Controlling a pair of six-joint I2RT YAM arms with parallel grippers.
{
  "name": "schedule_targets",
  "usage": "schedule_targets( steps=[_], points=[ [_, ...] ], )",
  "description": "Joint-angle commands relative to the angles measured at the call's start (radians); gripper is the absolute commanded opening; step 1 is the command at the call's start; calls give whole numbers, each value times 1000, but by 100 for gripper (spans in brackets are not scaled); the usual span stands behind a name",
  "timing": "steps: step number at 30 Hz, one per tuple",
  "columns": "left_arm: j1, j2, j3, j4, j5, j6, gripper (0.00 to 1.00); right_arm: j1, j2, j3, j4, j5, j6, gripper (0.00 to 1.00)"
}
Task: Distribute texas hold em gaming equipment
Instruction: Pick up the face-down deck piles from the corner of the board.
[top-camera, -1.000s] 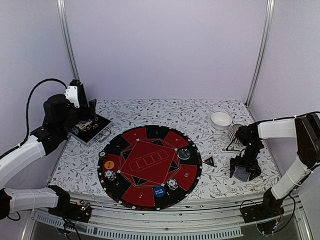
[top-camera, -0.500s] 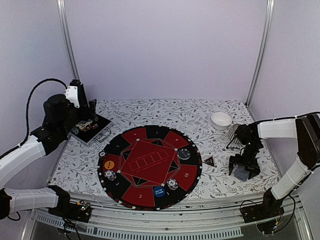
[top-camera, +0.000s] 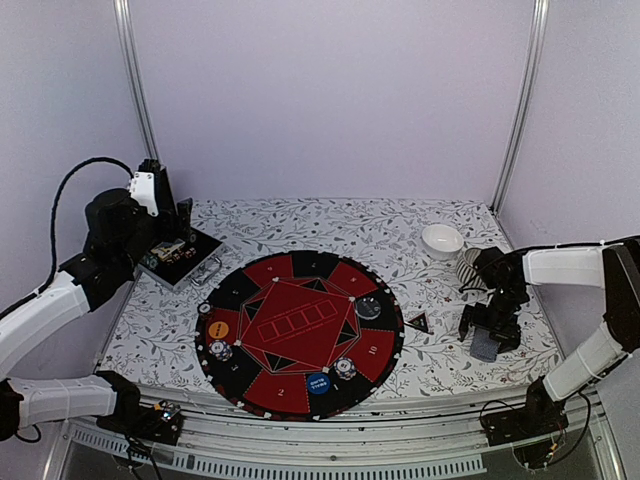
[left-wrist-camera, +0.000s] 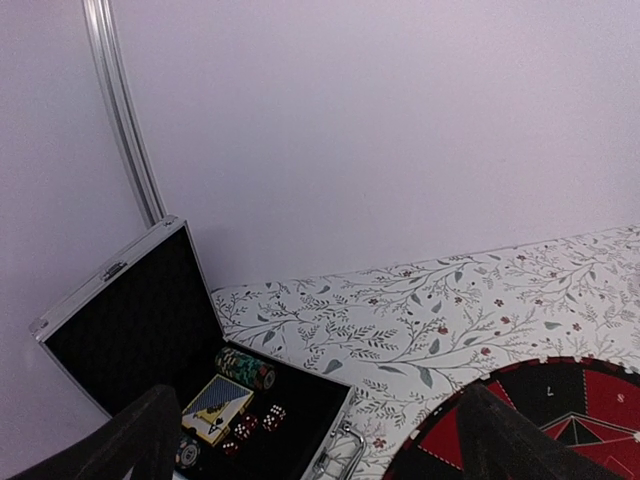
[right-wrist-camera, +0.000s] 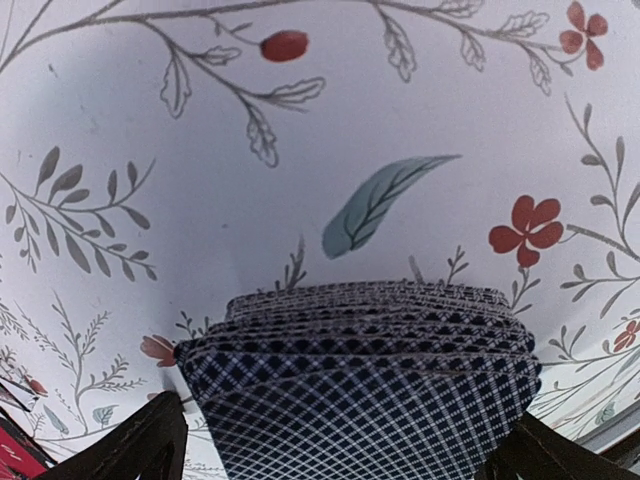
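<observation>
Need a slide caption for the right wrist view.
Open right pincer straddling a slightly splayed deck of lattice-backed cards on the floral tablecloth.

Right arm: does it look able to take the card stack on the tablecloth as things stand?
Probably yes. The right tool is open, one finger on each side of the card stack, and nothing else shows between them.
</observation>
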Motion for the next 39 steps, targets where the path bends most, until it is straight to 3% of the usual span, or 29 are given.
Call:
schedule_targets(
  steps=[1,24,33,39],
  points=[
    [4,-10,11,-1,14,-2,98,-9,-24,-46,38,57,39,99],
    [4,-7,12,-5,17,2,98,12,-51,-51,16,102,93,99],
    [5,-13,12,-4,20,2,98,52,-78,-116,48,28,116,100],
    [4,-18,13,-4,13,4,98,53,-31,-125,71,19,102,86]
  ],
)
